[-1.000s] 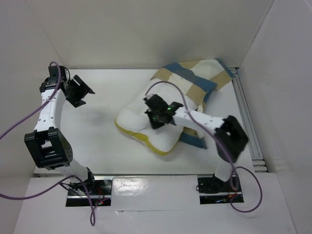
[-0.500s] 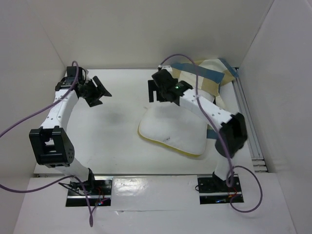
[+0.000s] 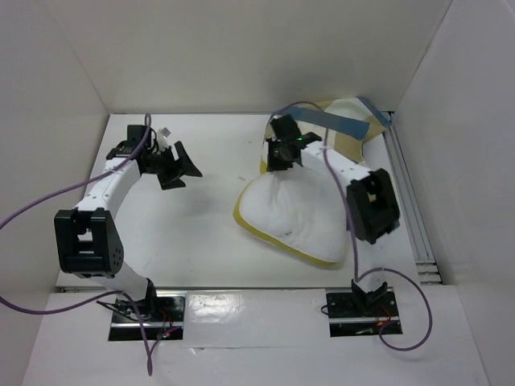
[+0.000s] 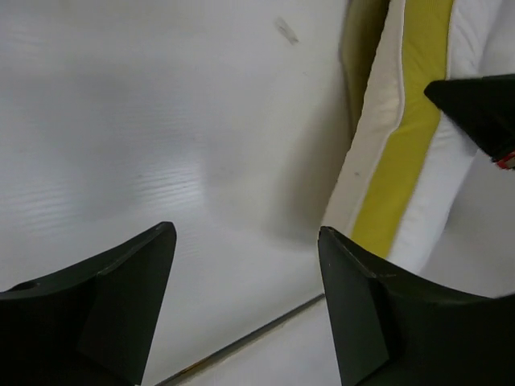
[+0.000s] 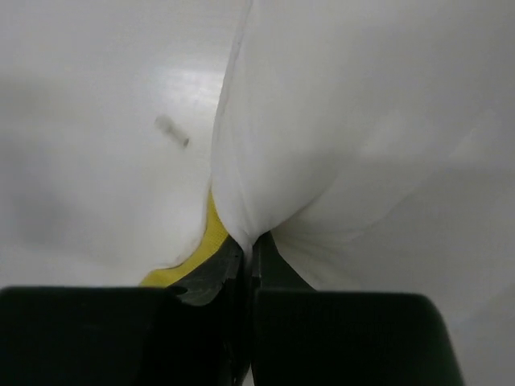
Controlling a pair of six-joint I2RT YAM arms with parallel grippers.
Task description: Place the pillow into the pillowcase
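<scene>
The white pillow (image 3: 294, 217) with yellow piping lies right of centre in the top view, its far corner pinched up. My right gripper (image 3: 275, 164) is shut on that far corner of the pillow (image 5: 354, 121), with white fabric and yellow piping (image 5: 211, 233) squeezed between its jaws. The blue, tan and cream checked pillowcase (image 3: 346, 121) lies bunched at the back right, partly hidden behind the right arm. My left gripper (image 3: 191, 167) stands open over bare table left of the pillow, holding nothing. In the left wrist view the pillow's yellow edge (image 4: 402, 145) shows beyond the right fingertip (image 4: 346, 265).
White walls close in the table (image 3: 185, 233) on the left, back and right. A metal rail (image 3: 406, 201) runs along the right side. Purple cables trail from both arms. A small mark (image 4: 286, 30) sits on the table surface.
My right gripper has opened, moved to the pillow's far corner and shut on it, lifting it. The pillow shifted right. My left arm has swung right toward the pillow, still open.
</scene>
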